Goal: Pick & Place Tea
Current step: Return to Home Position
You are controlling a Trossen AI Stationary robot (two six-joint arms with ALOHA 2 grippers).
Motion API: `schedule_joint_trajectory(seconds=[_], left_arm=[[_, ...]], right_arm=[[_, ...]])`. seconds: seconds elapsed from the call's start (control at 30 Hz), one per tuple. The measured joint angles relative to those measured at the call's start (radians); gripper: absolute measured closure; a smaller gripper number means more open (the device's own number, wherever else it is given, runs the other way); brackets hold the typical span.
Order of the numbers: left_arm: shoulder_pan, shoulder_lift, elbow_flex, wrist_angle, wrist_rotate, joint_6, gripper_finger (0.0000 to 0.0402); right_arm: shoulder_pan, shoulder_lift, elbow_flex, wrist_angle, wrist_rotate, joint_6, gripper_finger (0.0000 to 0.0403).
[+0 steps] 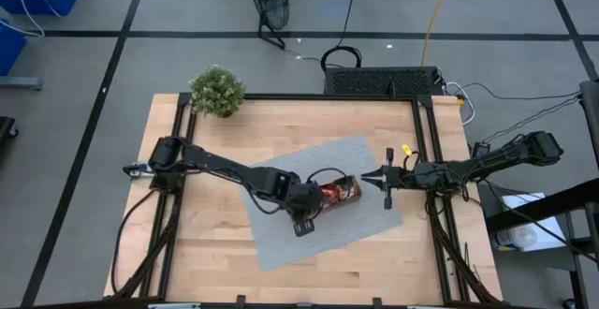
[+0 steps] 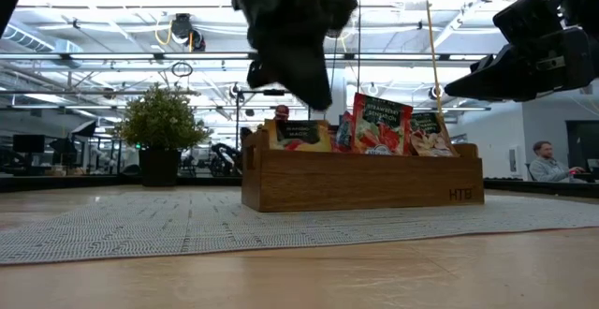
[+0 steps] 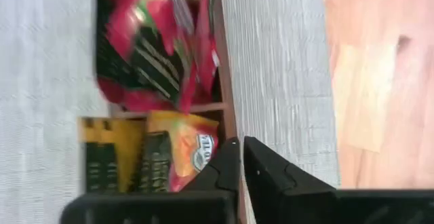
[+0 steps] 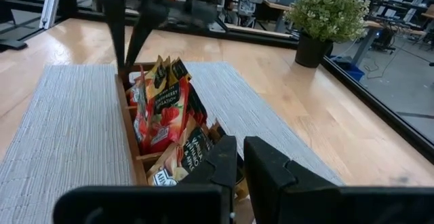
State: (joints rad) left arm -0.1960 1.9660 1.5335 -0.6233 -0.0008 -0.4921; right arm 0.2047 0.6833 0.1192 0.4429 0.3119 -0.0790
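Note:
The tea sachets (image 1: 339,193), red and orange-yellow, stand upright in a brown wooden tray (image 2: 365,183) with compartments, which sits on a grey mat (image 1: 281,225) at the table's middle. In the low view the red sachets (image 2: 379,122) stick up above the tray's wall. My left gripper (image 3: 241,144) hangs shut just above the tray's left end (image 1: 321,198), slanting down, with nothing between its fingers. My right gripper (image 4: 241,142) waits shut near the tray's right end (image 1: 386,178), pointing level at it and clear of it.
A small green potted plant (image 1: 217,91) stands at the table's far left corner. Bare mat (image 3: 271,61) lies on both long sides of the tray, with bare wood (image 1: 206,253) toward the near edge. A person (image 2: 547,164) sits far off in the room.

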Motion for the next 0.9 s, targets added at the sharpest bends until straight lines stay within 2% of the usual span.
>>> schedule_joint_trajectory(seconds=[0.1,0.23,0.33,0.43,0.57,0.63,0.7,0.77,0.9], left_arm=[[-0.004,-0.039,0.0,0.011,-0.044,0.084,0.0363],[-0.073,-0.114,-0.001,0.049,-0.31,0.21,0.0349],[-0.138,-0.195,-0.053,0.076,-0.517,0.229,0.0341],[-0.193,-0.305,-0.2,0.138,-0.683,0.204,0.0335],[-0.217,-0.509,-0.499,0.351,-0.8,0.129,0.0337],[-0.205,-0.609,-0.682,0.5,-0.812,0.113,0.034],[-0.176,-0.69,-0.849,0.698,-0.77,0.113,0.0344],[-0.136,-0.772,-1.005,0.88,-0.66,0.137,0.0348],[-0.049,-0.864,-1.256,1.262,-0.347,0.212,0.0352]], right_arm=[[0.0,0.0,0.0,0.002,0.0,0.013,0.0385],[0.0,-0.004,0.0,0.0,0.0,0.027,0.0385],[0.0,-0.017,0.0,0.001,0.0,0.069,0.0385],[0.0,-0.046,0.0,-0.018,-0.003,0.076,0.0385],[0.0,-0.086,-0.001,-0.057,-0.003,0.076,0.0385],[0.0,-0.104,0.0,-0.078,-0.003,0.077,0.0385],[0.0,-0.128,-0.001,-0.097,-0.003,0.094,0.0385],[0.0,-0.142,0.001,-0.097,-0.003,0.103,0.0385],[0.0,-0.185,0.001,-0.143,-0.003,0.117,0.0385]])
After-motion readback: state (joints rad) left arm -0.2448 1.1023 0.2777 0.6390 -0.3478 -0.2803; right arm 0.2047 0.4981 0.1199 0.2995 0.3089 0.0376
